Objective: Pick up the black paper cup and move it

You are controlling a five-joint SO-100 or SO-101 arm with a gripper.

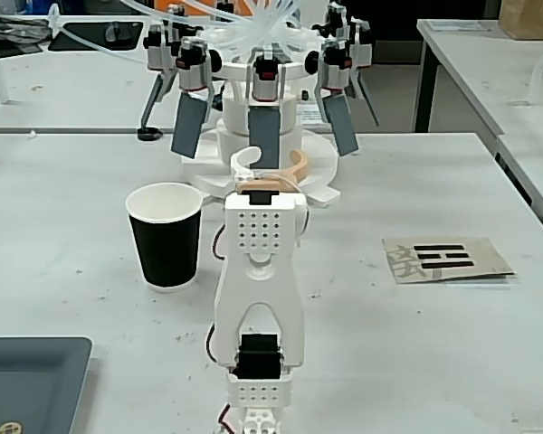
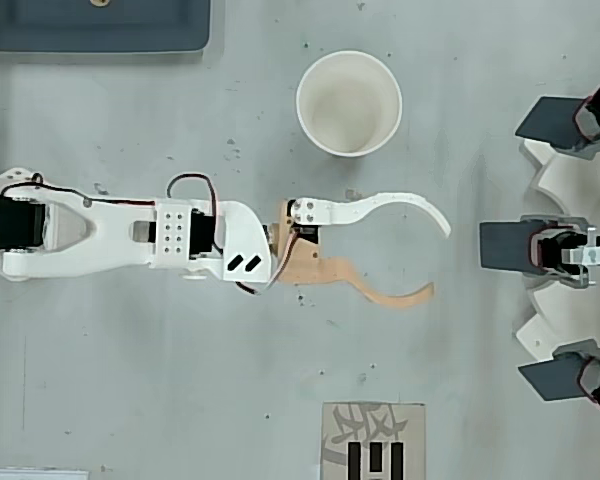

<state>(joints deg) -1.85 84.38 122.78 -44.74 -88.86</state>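
The black paper cup (image 2: 348, 102) stands upright mid-table, untouched. Beside it, the gripper (image 2: 435, 258) is spread wide and holds nothing. This looks like the approach step; next, swing sideways to straddle the cup.

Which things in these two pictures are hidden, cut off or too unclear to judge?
- Gripper: in the fixed view the arm's own body hides most of it.
- Black paper cup: in the overhead view its black wall is hidden; only rim and white inside show.
- Dark tray: cut off by the frame edge in both views.
- Printed card: characters too small to read; the overhead view cuts it off.
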